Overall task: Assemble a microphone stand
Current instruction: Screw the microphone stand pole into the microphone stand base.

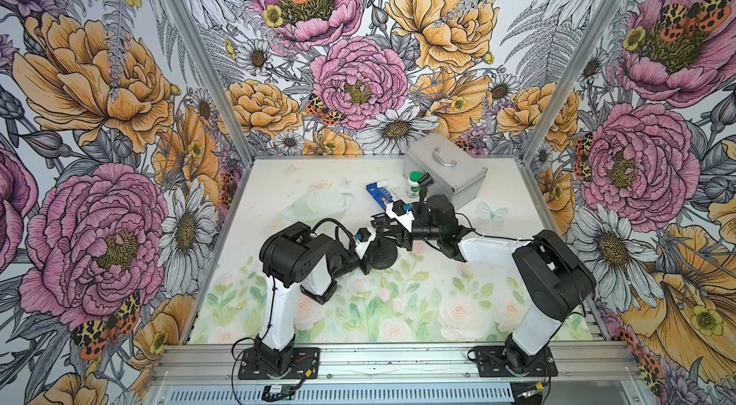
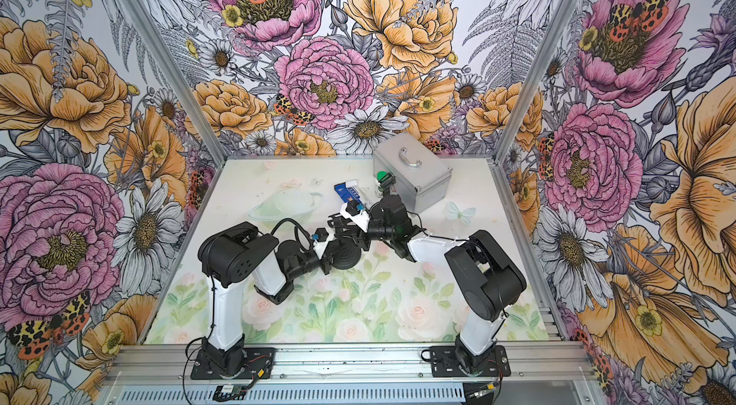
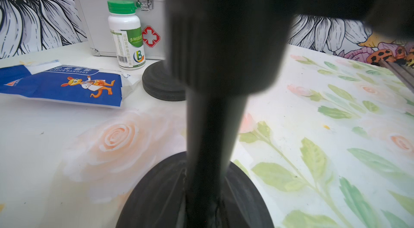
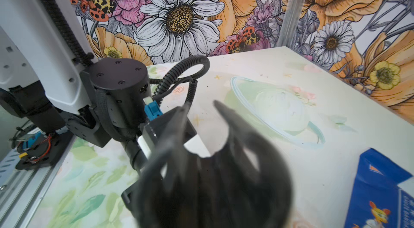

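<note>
Black and upright, the slim stand pole [image 3: 212,137] rises from a round black stand base [image 3: 156,197] that sits flat on the floral-printed surface [image 1: 358,303], roughly midway between the two arms. In both top views the base [image 1: 385,253] [image 2: 347,253] lies just beside the left gripper [image 1: 368,255], which reaches in low from its own arm's side. Its fingers are together, clamped on the pole a little above the base. In the left wrist view the pole runs straight down the middle and widens higher up into a thicker, ribbed, blurred section.

The right gripper [image 1: 385,224] hangs above the top of the pole, on the far side of the base and close to the left gripper. In the right wrist view a black U-shaped microphone clip [image 4: 215,170] fills the foreground, badly blurred. The fingers cannot be told from it there, so I cannot tell whether they are apart or clamped.

Behind the stand lie a blue gauze bandage packet [image 1: 380,194], a white bottle with a green cap [image 1: 414,184] and a silver metal case with a handle [image 1: 444,172]. A second ribbed black disc [image 3: 161,81] stands just beside the bottle.
</note>
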You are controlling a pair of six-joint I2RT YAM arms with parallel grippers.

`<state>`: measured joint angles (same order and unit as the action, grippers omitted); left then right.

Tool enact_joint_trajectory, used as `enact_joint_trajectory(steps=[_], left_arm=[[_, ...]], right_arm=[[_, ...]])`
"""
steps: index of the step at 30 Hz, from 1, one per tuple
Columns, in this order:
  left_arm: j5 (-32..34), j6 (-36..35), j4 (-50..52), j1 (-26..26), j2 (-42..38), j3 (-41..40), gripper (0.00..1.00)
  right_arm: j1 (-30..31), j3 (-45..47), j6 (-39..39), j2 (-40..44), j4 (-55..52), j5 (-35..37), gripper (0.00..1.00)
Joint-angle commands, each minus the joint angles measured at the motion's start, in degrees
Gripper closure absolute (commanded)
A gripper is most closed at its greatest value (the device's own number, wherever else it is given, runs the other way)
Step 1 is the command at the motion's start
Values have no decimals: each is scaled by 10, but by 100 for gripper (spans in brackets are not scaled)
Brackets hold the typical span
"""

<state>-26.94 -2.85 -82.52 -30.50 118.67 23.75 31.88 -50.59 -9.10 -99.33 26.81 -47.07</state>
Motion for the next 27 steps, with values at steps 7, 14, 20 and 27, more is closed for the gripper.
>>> enact_joint_trajectory(steps=[7, 14, 20, 27], left_arm=[[-8, -16, 17, -3, 16, 0, 80], [-9, -15, 17, -3, 16, 0, 79], [-10, -13, 16, -5, 13, -1, 80], [-9, -12, 17, -5, 13, -1, 80]], right_arm=[[11, 17, 18, -4, 29, 105, 100], [199, 168, 183, 9, 257, 807, 100], [268, 134, 107, -55, 264, 855, 100], [158, 136, 22, 47, 97, 348, 49]])
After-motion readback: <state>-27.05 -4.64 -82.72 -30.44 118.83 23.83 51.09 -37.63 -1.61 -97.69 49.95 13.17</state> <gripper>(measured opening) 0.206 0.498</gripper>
